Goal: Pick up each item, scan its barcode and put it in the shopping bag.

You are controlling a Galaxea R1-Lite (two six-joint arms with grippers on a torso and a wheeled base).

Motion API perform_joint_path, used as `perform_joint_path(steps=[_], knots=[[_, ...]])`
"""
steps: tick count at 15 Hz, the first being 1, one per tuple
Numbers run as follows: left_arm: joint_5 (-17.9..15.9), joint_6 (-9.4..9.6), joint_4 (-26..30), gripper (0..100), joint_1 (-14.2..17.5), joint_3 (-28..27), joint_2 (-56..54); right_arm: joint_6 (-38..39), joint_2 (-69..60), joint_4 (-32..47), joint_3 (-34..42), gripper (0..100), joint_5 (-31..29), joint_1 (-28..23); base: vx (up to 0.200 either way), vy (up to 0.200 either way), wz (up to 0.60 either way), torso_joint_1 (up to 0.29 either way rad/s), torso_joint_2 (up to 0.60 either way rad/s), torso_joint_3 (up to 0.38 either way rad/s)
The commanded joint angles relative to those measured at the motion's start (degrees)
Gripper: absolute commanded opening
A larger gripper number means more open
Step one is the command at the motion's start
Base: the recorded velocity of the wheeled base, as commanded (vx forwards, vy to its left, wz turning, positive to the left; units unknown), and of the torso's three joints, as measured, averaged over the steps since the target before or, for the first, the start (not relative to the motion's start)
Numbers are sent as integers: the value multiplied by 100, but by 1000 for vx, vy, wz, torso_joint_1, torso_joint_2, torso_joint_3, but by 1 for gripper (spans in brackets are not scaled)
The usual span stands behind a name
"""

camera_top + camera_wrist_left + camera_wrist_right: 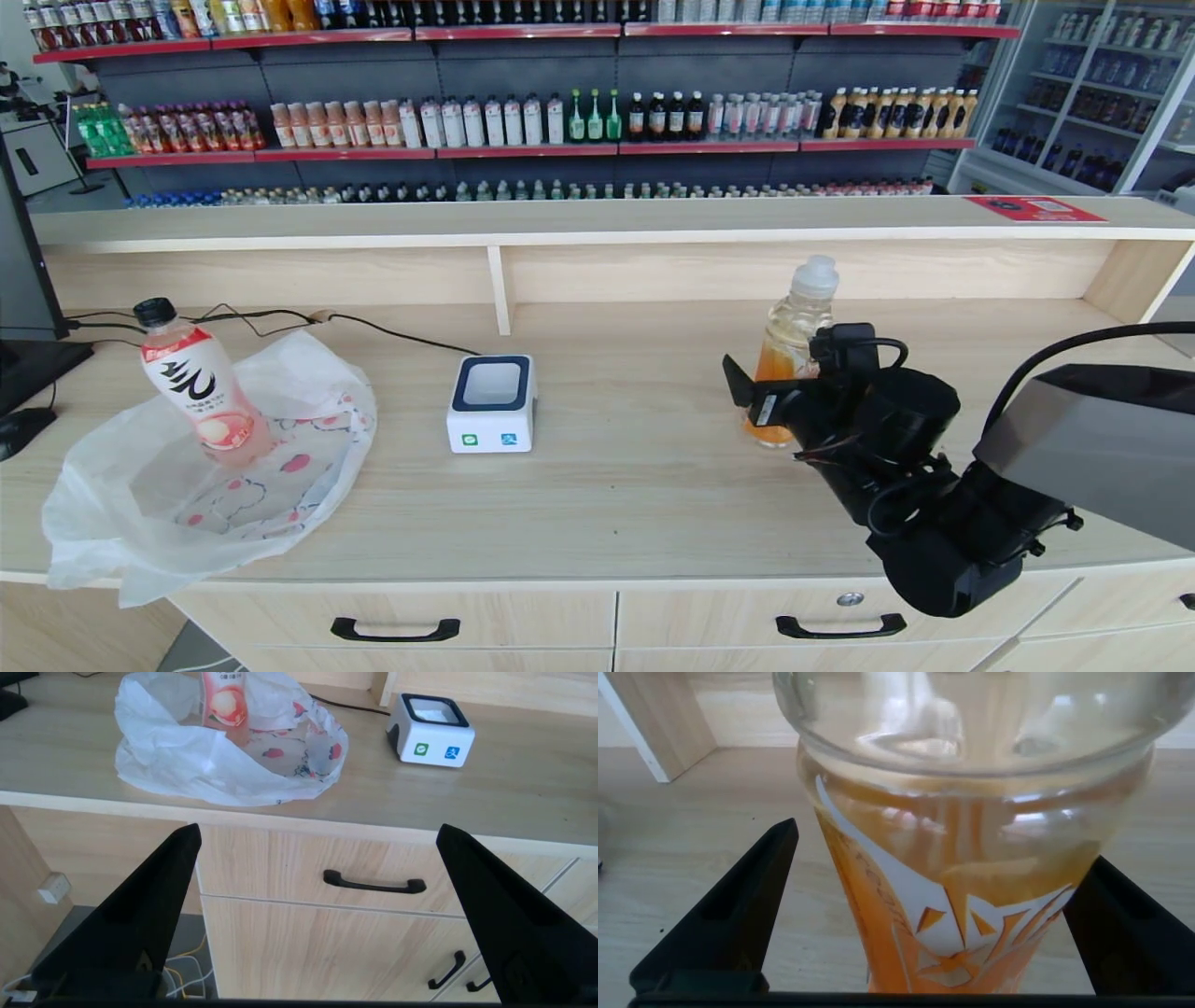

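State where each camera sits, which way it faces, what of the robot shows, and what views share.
Head view: on the head, facing forward and down at the counter; right gripper shows around the orange bottle.
Left wrist view: in front of the counter, facing the drawers, shopping bag and scanner; left gripper open.
Right wrist view: close on the orange bottle, between its own fingers.
Shared: head and left wrist views show shopping bag, scanner, pink bottle.

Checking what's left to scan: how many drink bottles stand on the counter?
2. A pink-labelled, black-capped bottle stands on the white plastic bag at left; an orange-labelled clear bottle stands within the open right gripper.
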Motion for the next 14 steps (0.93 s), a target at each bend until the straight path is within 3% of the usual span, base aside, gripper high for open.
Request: perform_joint_path(steps=[1,8,9,14], knots=[[2,5,-1,100,0,0,-2,8,62,-6,-68,100,2,-15,0,0,0,0,0,0],[2,-4,-1,100,0,0,-2,8,54,-6,-112,100,-7,-15,0,0,0,0,0,0],[2,-4,-1,100,0,0,-2,8,54,-6,-112,0,-7,-24,0,0,0,0,0,0],[2,-4,-1,100,0,0,-2,17,27,-6,-165,0,-7,-50,0,0,0,0,0,0]])
